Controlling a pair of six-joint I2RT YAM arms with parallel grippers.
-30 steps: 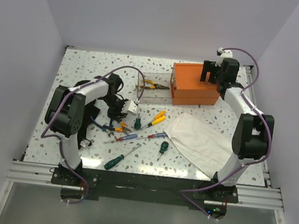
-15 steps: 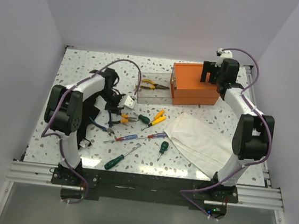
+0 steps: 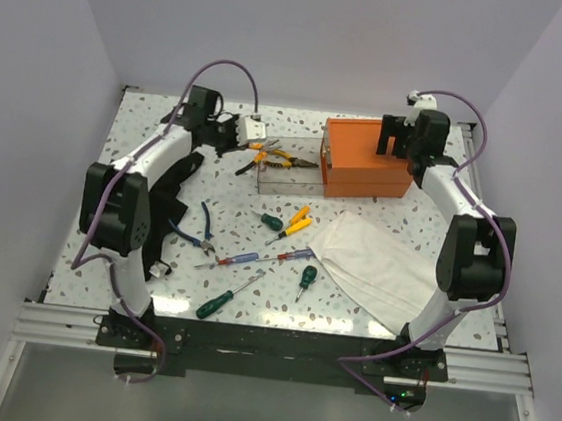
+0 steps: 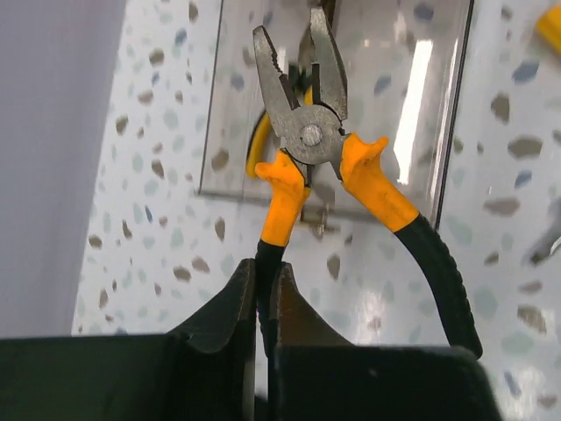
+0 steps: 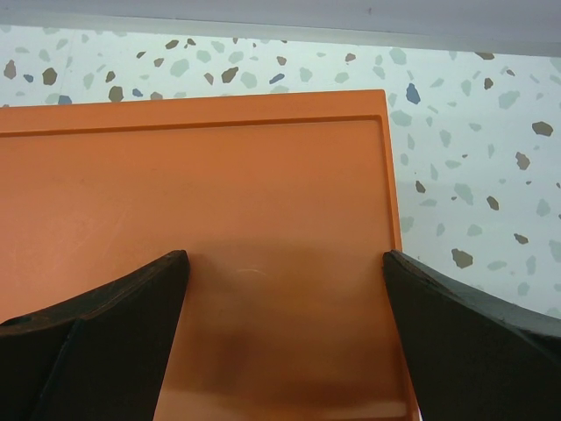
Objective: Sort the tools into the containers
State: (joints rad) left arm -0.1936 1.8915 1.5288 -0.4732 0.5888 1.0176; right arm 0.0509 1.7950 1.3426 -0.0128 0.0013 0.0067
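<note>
Mostly unsorted yet. Far left: clamps one black handle of the orange-and-black pliers [image 4: 308, 133] in the left gripper [image 4: 266, 289], nose hanging over the outer end of the clear drawer [image 4: 438, 88] pulled from the orange box [image 3: 359, 156]; yellow-handled pliers [image 3: 288, 158] already inside. Mid-scene: leaves blue-handled cutters [image 3: 204, 225] and several screwdrivers [image 3: 219, 303] on the table [image 3: 148, 136], well apart from both claws. Far right: hovers the right gripper [image 5: 282, 263] just above the box top, jaws spread wide, holding nothing.

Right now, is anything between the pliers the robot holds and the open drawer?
Nothing visible. The left pincer holds the pliers with their head over the clear drawer; only yellow-handled pliers lie inside it already.
</note>
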